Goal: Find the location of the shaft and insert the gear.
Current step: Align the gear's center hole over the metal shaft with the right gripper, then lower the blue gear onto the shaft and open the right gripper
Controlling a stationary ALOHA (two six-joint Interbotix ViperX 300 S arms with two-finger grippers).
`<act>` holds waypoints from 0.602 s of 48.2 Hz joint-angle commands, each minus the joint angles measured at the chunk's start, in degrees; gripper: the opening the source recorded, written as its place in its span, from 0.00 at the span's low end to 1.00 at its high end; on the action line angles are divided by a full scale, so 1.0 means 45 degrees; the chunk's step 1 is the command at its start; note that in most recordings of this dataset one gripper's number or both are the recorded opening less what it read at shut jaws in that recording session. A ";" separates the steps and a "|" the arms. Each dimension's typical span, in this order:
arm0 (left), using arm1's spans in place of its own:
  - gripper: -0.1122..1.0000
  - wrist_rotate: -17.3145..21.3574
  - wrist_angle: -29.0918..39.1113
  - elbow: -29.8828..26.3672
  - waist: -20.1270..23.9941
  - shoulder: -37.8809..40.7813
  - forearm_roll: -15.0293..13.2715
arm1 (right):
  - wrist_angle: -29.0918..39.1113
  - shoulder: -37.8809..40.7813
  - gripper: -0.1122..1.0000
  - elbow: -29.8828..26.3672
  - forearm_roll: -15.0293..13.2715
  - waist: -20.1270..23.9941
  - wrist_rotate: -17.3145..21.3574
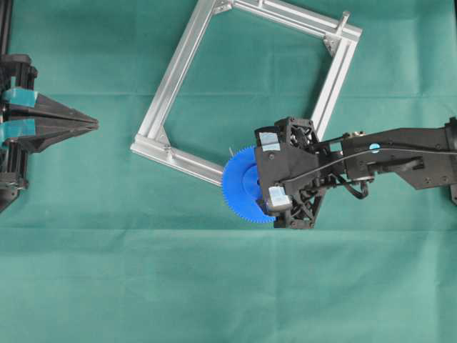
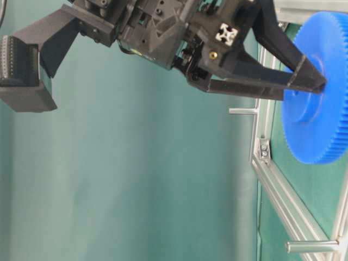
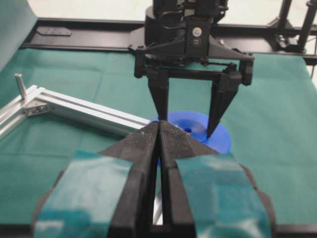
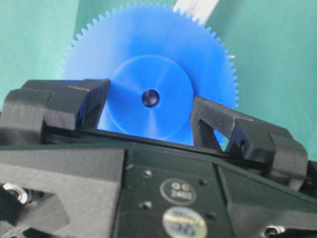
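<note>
The right claw is gripping the bright blue toothed plastic gear by its raised hub, holding it at the aluminium frame's near corner, insertion apparently not yet confirmed, while the left claw is idling closed.

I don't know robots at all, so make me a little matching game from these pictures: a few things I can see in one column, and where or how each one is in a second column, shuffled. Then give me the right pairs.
Things:
1. gear
2. left gripper
3. right gripper
4. aluminium frame

States:
A. shut, holding nothing, off at the left edge of the overhead view
B. silvery, lying flat on the green cloth
C. bright blue, with fine teeth all round
D. its fingers on either side of the raised hub

Pairs: 1-C, 2-A, 3-D, 4-B
</note>
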 commanded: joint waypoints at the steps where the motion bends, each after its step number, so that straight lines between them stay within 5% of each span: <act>1: 0.11 0.0000 -0.0059 -0.0273 0.0039 0.0039 0.0000 | -0.0020 -0.0156 0.72 -0.0098 -0.0039 -0.0137 0.0000; 29: 0.11 -0.0039 0.0000 -0.0273 0.0039 0.0039 -0.0020 | -0.0293 0.0156 0.72 -0.0176 -0.0059 -0.0137 0.0000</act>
